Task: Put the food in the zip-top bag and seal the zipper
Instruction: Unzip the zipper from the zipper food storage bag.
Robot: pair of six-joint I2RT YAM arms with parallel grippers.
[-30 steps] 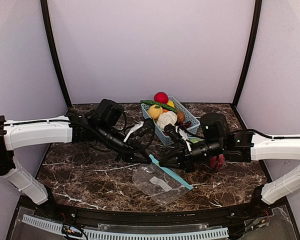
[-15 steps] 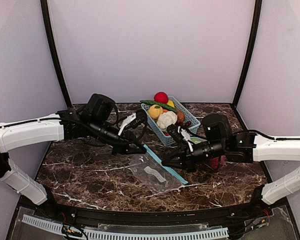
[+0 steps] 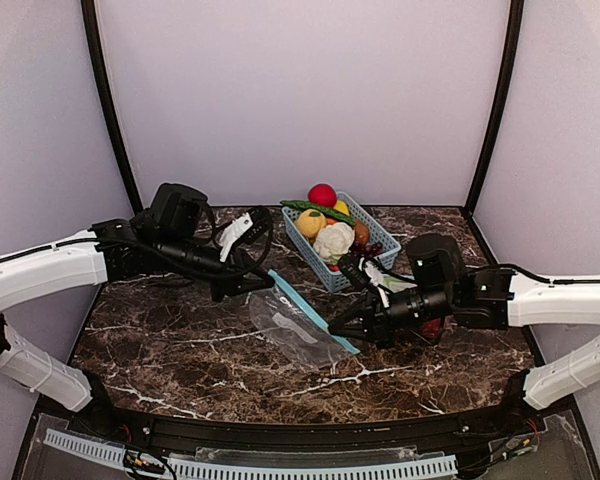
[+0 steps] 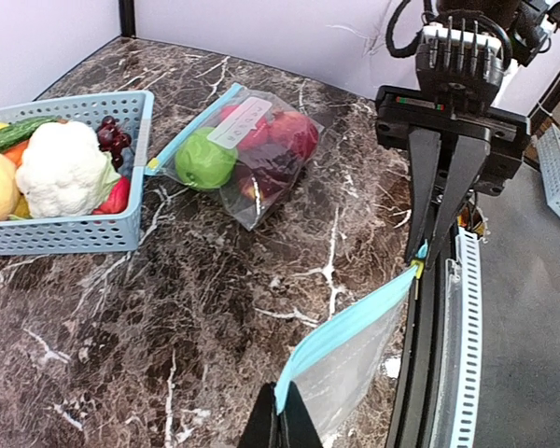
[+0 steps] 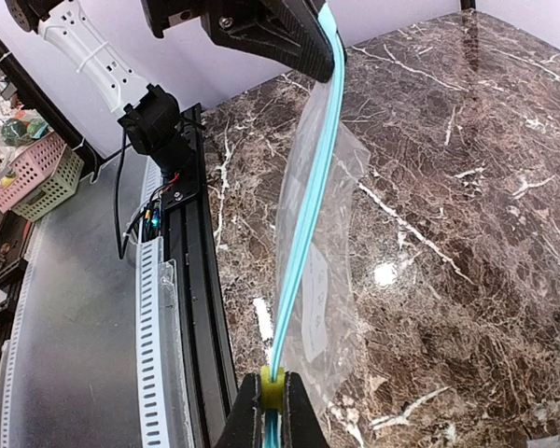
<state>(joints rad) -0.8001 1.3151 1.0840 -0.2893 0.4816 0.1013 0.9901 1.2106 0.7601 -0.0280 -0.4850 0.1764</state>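
A clear zip-top bag (image 3: 298,328) with a light-blue zipper strip (image 3: 305,308) hangs stretched between my two grippers, above the table; I see nothing inside it. My left gripper (image 3: 264,277) is shut on the strip's back-left end (image 4: 282,397). My right gripper (image 3: 342,332) is shut on the yellow slider (image 5: 273,387) at the other end. The strip (image 5: 308,205) runs taut and looks closed along its visible length. The food sits in a light-blue basket (image 3: 310,256): a red apple (image 3: 322,194), a yellow citrus (image 3: 310,222), a cauliflower (image 3: 332,240).
A second zip-top bag (image 4: 247,149), filled with a green apple and red fruit, lies on the table behind my right arm, partly hidden in the top view (image 3: 436,325). The basket (image 4: 75,238) stands at the back centre. The table's black front rail (image 5: 191,280) is close to the right gripper.
My left gripper has pulled its end of the bag back and to the left. The right gripper has stayed nearly in place, so more zipper strip now spans between the two and it is taut.
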